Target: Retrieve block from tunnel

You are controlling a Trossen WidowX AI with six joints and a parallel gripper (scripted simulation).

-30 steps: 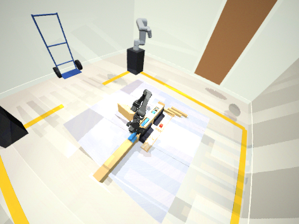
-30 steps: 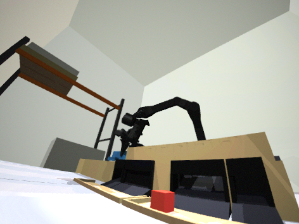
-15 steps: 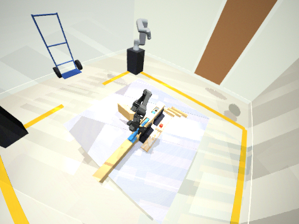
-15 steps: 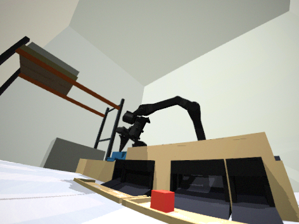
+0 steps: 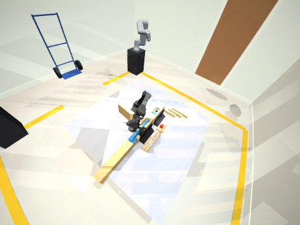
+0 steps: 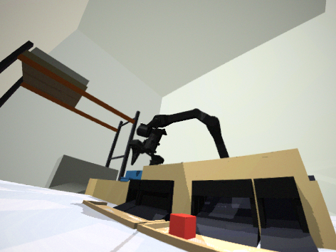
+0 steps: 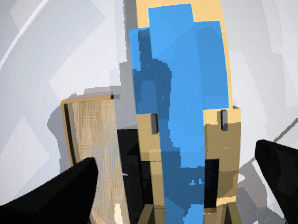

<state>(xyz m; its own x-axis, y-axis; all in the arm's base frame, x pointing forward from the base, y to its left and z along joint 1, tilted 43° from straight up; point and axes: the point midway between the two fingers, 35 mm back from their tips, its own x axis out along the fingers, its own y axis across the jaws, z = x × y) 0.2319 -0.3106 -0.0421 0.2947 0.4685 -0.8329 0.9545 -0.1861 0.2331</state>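
Observation:
The covered wooden tunnel (image 5: 160,109) (image 6: 242,165) has dark openings along its side. A blue handle piece (image 5: 134,136) (image 6: 133,175) (image 7: 185,100) sticks out of one end, over a long wooden beam (image 5: 115,160). More blue shows through a gap in the tunnel's top. A small red block (image 5: 161,126) (image 6: 182,226) sits outside the tunnel, on a shallow wooden tray (image 6: 160,236) in front of the openings. My gripper (image 6: 144,163) (image 7: 180,159) is open and empty above the handle end, its fingers wide on either side of the blue piece. The cage's inside is hidden.
Another shallow tray (image 5: 152,143) (image 6: 109,212) (image 7: 90,135) lies beside the tunnel's handle end. Several loose wooden rods (image 5: 180,112) lie past the tunnel's far end. A wooden board (image 5: 124,111) stands beside the arm.

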